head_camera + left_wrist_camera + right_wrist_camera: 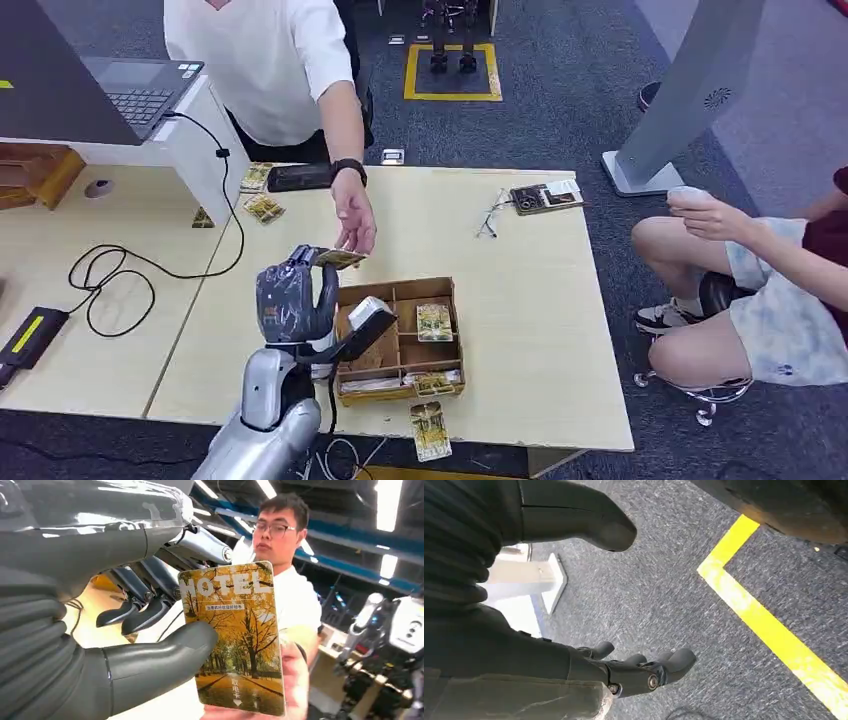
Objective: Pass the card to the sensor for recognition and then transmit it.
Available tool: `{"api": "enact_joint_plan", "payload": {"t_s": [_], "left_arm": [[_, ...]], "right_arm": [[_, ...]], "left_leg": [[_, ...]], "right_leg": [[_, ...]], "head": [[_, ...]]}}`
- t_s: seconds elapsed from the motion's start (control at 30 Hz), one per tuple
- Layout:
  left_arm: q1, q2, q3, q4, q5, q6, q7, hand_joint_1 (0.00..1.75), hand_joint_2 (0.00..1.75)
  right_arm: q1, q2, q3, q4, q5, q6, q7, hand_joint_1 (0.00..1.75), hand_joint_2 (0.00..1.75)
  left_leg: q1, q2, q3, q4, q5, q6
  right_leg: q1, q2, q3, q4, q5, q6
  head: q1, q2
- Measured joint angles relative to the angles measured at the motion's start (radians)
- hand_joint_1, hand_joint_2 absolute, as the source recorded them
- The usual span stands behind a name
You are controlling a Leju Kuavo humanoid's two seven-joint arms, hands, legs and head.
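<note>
My left hand (292,300) is raised above the table and pinches a yellow hotel card (339,258) between thumb and fingers. In the left wrist view the card (232,637) shows autumn trees and the word HOTEL, with my thumb (165,662) pressed on its face. A person's hand (355,218) reaches from across the table and touches the card's far end; their fingers (295,680) show behind the card's edge. My right hand (634,672) hangs over the carpet, fingers apart, holding nothing.
A wooden compartment box (400,340) with several cards sits just right of my left hand. One card (430,430) lies at the table's near edge. A black sensor (298,177) and loose cards (262,207) lie far left. A seated person (760,290) is to the right.
</note>
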Motion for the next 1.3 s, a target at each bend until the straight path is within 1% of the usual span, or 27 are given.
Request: {"api": "enact_joint_plan", "payload": {"t_s": [0.03, 0.13, 0.33, 0.47, 0.5, 0.53, 0.57, 0.6, 0.63, 0.83, 1.03, 1.07, 1.23, 1.3], "left_arm": [[-0.025, 0.0, -0.001, 0.033, 0.005, -0.004, 0.014, 1.75, 1.75], [-0.061, 0.0, -0.001, 0.074, 0.01, -0.008, 0.031, 1.75, 1.75], [-0.152, -0.004, -0.001, 0.188, 0.043, -0.002, 0.044, 1.75, 1.75], [-0.192, -0.003, -0.001, 0.249, 0.05, 0.003, 0.046, 1.75, 1.75], [-0.201, -0.003, -0.001, 0.26, 0.052, 0.002, 0.046, 1.68, 1.75], [-0.213, -0.003, -0.001, 0.275, 0.06, 0.0, 0.046, 1.47, 1.75], [-0.222, -0.003, -0.001, 0.29, 0.068, -0.004, 0.045, 0.58, 1.75], [-0.229, -0.003, -0.001, 0.301, 0.075, -0.007, 0.042, 0.09, 1.75], [-0.232, -0.004, -0.001, 0.308, 0.081, -0.011, 0.04, 0.0, 1.75], [-0.238, -0.011, -0.001, 0.344, 0.093, -0.014, 0.009, 0.0, 1.75], [-0.235, -0.012, -0.001, 0.347, 0.116, -0.01, -0.014, 0.0, 1.75], [-0.234, -0.012, -0.001, 0.347, 0.119, -0.009, -0.015, 0.0, 0.0], [-0.223, -0.012, -0.001, 0.338, 0.13, -0.001, -0.029, 0.0, 0.0], [-0.221, -0.012, -0.001, 0.336, 0.146, 0.004, -0.044, 0.0, 0.0]], "right_arm": [[0.0, 0.0, 0.008, 0.0, 0.0, 0.0, 0.003, 0.0, 1.75], [-0.001, 0.0, 0.019, 0.0, 0.0, 0.0, 0.007, 0.0, 1.75], [-0.001, 0.0, 0.04, 0.0, 0.0, 0.006, 0.014, 0.0, 1.75], [-0.001, 0.0, 0.049, 0.0, 0.0, 0.009, 0.014, 0.0, 1.75], [-0.001, 0.0, 0.05, 0.0, 0.0, 0.009, 0.014, 0.0, 1.75], [-0.001, 0.0, 0.053, 0.0, 0.0, 0.009, 0.014, 0.0, 1.75], [-0.001, 0.0, 0.054, 0.0, 0.0, 0.01, 0.017, 0.0, 1.75], [-0.001, 0.0, 0.055, 0.0, 0.0, 0.01, 0.018, 0.0, 1.75], [-0.001, 0.0, 0.055, 0.0, 0.0, 0.01, 0.019, 0.0, 1.75], [0.0, 0.0, 0.055, 0.0, 0.0, 0.009, 0.021, 0.0, 1.75], [0.0, 0.0, 0.055, 0.0, -0.001, 0.008, 0.021, 0.0, 1.75], [0.0, 0.0, 0.055, 0.0, -0.001, 0.008, 0.021, 0.0, 1.75], [0.0, 0.0, 0.055, 0.0, -0.003, 0.001, 0.019, 0.0, 1.75], [0.0, 0.0, 0.055, 0.0, -0.007, -0.002, 0.017, 0.0, 1.75]], "left_leg": [[0.0, 0.0, 0.0, 0.0, 0.0, 0.0], [0.0, 0.0, 0.0, 0.0, 0.0, 0.0], [0.0, 0.0, 0.0, 0.0, 0.0, 0.0], [0.0, 0.0, 0.0, 0.0, 0.0, 0.0], [0.0, 0.0, 0.0, 0.0, 0.0, 0.0], [0.0, 0.0, 0.0, 0.0, 0.0, 0.0], [0.0, 0.0, 0.0, 0.0, 0.0, 0.0], [0.0, 0.0, 0.0, 0.0, 0.0, 0.0], [0.0, 0.0, 0.0, 0.0, 0.0, 0.0], [0.0, 0.0, 0.0, 0.0, 0.0, 0.0], [0.0, 0.0, -0.001, 0.0, 0.0, 0.0], [0.0, 0.0, -0.001, 0.0, 0.0, 0.0], [0.0, 0.0, -0.001, 0.0, 0.0, 0.0], [0.0, 0.0, 0.0, 0.0, 0.0, 0.0]], "right_leg": [[0.0, 0.0, 0.0, 0.0, 0.0, 0.0], [0.0, 0.0, 0.0, 0.0, 0.0, 0.0], [0.0, 0.0, 0.0, 0.0, 0.0, 0.0], [0.0, 0.0, 0.0, 0.0, 0.0, 0.0], [0.0, 0.0, 0.0, 0.0, 0.0, 0.0], [0.0, 0.0, 0.0, 0.0, 0.0, 0.0], [0.0, 0.0, 0.0, 0.0, 0.0, 0.0], [0.0, 0.0, 0.0, 0.0, 0.0, 0.0], [0.0, 0.0, 0.0, 0.0, 0.0, 0.0], [0.0, 0.0, 0.0, 0.0, 0.0, 0.0], [0.0, 0.0, 0.0, 0.0, 0.0, 0.0], [0.0, 0.0, 0.0, 0.0, 0.0, 0.0], [0.0, 0.0, 0.0, 0.0, 0.0, 0.0], [0.0, 0.0, 0.0, 0.0, 0.0, 0.0]], "head": [[0.0, 0.0], [0.0, 0.0], [0.0, 0.0], [0.0, 0.0], [0.0, 0.0], [0.0, 0.0], [0.0, 0.0], [0.0, 0.0], [0.0, 0.0], [0.0, 0.0], [0.0, 0.0], [0.0, 0.0], [0.0, 0.0], [0.0, 0.0]]}}
